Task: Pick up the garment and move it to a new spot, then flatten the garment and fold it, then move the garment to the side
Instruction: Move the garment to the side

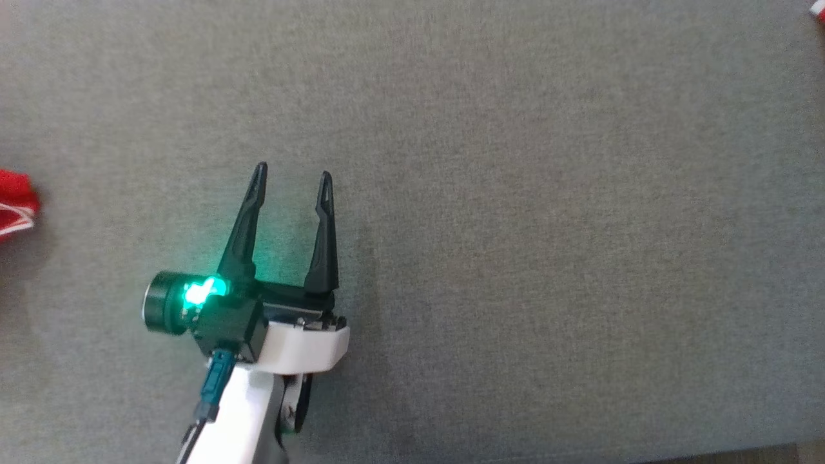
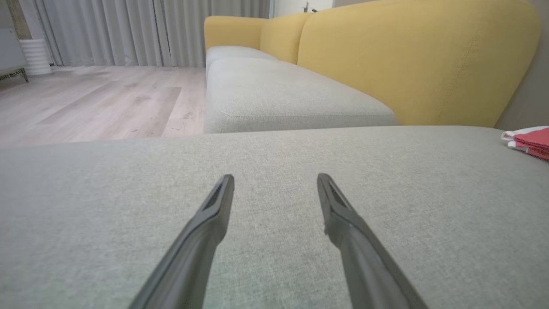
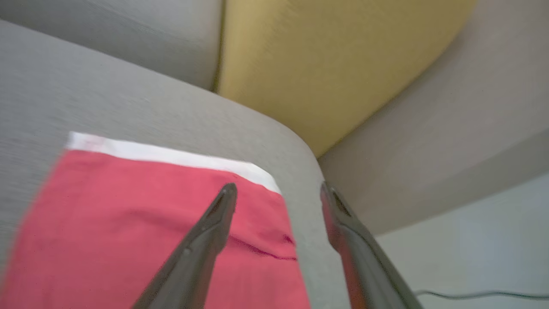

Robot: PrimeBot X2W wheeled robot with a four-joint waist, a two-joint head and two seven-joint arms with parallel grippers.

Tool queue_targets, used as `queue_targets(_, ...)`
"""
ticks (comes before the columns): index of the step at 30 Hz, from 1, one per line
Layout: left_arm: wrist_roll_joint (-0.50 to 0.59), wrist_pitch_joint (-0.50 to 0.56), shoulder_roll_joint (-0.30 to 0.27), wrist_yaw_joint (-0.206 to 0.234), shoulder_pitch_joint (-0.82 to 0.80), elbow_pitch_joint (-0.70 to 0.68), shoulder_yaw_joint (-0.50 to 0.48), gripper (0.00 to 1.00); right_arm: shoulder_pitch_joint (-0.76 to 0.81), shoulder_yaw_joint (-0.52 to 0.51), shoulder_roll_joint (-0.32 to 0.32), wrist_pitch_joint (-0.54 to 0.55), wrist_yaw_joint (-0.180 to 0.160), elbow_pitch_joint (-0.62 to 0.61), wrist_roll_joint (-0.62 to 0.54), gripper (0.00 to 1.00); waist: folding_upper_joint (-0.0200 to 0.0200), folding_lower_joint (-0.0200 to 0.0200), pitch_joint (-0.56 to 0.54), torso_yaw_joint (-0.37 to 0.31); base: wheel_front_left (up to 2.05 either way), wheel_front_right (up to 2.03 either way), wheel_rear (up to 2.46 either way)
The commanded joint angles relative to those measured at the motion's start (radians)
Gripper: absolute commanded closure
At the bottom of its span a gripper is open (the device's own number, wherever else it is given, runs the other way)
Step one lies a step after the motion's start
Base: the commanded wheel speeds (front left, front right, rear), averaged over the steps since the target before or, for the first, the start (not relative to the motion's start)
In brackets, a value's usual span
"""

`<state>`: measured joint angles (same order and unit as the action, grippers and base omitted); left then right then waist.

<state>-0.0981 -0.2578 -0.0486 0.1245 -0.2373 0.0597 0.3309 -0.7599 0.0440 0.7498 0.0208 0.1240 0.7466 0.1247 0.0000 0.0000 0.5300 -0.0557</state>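
The garment (image 3: 141, 223) is red with a white band along one edge and lies flat on the grey cushion (image 3: 107, 94), close to the cushion's rounded corner. My right gripper (image 3: 278, 186) hovers open above that corner; one finger is over the red cloth, the other over the cushion's edge, with nothing between them. In the left wrist view the garment (image 2: 528, 141) shows as a folded red and white stack at the far right. A red sliver of garment (image 1: 818, 11) sits at the top right corner of the head view. My left gripper (image 1: 293, 171) rests open and empty over bare cushion.
Another red cloth with white trim (image 1: 16, 206) pokes in at the left edge of the head view. A yellow sofa back (image 2: 407, 60) and a second grey seat (image 2: 274, 94) stand beyond the cushion. Wooden floor (image 2: 94, 98) lies further off.
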Motion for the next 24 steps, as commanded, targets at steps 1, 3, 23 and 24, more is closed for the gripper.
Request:
queue_targets(1, -0.008, -0.004, -0.002, 0.013, 0.026, -0.023, -0.024, 0.0, 0.058, -0.014, -0.013, -0.028, 0.007, -0.042, -0.016, 0.0, 0.0, 0.0, -0.067, 0.008, 0.0, 0.0, 0.0)
queue_targets(3, -0.02, -0.004, -0.002, 0.019, 0.046, -0.015, -0.028, 0.0, 0.092, -0.019, -0.084, -0.058, 0.007, -0.069, -0.027, 0.0, 0.0, 0.0, -0.128, 0.011, 0.0, 0.0, 0.0)
queue_targets(23, -0.051, -0.004, -0.002, 0.033, 0.231, 0.168, -0.068, 0.0, 0.616, 0.194, -0.591, -0.282, 0.007, -0.283, 0.147, 0.0, 0.0, 0.0, -0.617, 0.047, 0.0, 0.0, 0.0)
queue_targets(24, -0.037, -0.004, -0.002, 0.034, 0.234, 0.17, -0.069, 0.0, 0.643, 0.187, -0.599, -0.282, 0.007, -0.324, 0.137, 0.0, 0.0, 0.0, -0.624, 0.044, 0.0, 0.0, 0.0)
